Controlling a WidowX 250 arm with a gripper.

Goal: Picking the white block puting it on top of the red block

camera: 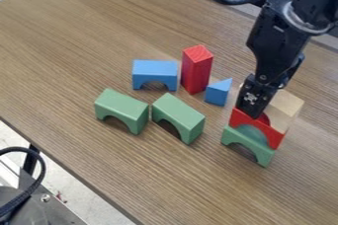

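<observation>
The black gripper (251, 109) hangs at the right of the camera view, low over the stacked blocks. Just below its tip is the red arch block (276, 136), which rests on a green arch block (265, 156). The white block, a pale wooden piece (285, 106), lies against the far right side of the red block, its left part hidden behind the gripper. Whether the white block rests on anything cannot be told.
Left of the gripper are a small blue triangular block (218, 92), an upright red block (196, 71) and a blue arch (155, 73). Two green arches (121, 109) lie nearer the front on the wooden table (72, 56). A cable hangs at the top.
</observation>
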